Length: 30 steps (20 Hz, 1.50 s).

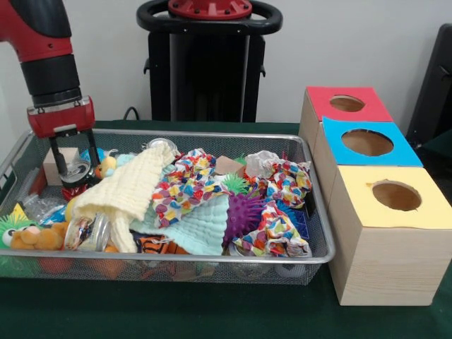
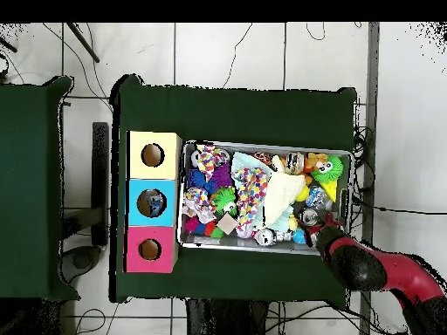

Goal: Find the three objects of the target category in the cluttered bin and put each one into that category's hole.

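A: How is the scene laid out, from the largest thing down?

B: A green cloth-covered surface (image 1: 212,318) is seen carrying a silver wire-mesh bin (image 1: 319,233) and, just beside it, a row of three pale wooden boxes. Each box is topped in a different colour, yellow (image 1: 395,195), blue (image 1: 367,143) and red (image 1: 347,104), with a round hole cut in it, presumably so that sorted things can be dropped straight in.

A: And the bin's contents?

B: It is heaped with clutter: a cream waffle-knit cloth (image 1: 131,187) is draped over other pieces, a purple spiky ball (image 1: 244,215) is half buried, and the target category cannot be told.

A: Where is the arm?

B: The red and black gripper (image 1: 73,169) is lowered at the bin's corner, its jaws spread around a small shiny metal can (image 1: 75,171), apparently lined up for a grasp.
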Tool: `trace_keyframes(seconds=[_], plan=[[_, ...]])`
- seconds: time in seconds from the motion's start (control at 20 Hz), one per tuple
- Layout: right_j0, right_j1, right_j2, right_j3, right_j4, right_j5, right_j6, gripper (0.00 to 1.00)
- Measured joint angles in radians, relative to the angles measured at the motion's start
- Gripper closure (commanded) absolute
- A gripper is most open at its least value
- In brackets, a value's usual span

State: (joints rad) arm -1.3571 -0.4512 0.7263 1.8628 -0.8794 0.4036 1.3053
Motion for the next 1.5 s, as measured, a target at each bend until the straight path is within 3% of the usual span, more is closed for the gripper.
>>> trace_keyframes(seconds=[1.1, 1.5], plan=[[-0.011, 0.013, 0.014, -0.051, 0.000, 0.002, 0.000, 0.00], [-0.011, -0.022, 0.016, -0.051, 0.018, 0.072, 0.000, 0.00]])
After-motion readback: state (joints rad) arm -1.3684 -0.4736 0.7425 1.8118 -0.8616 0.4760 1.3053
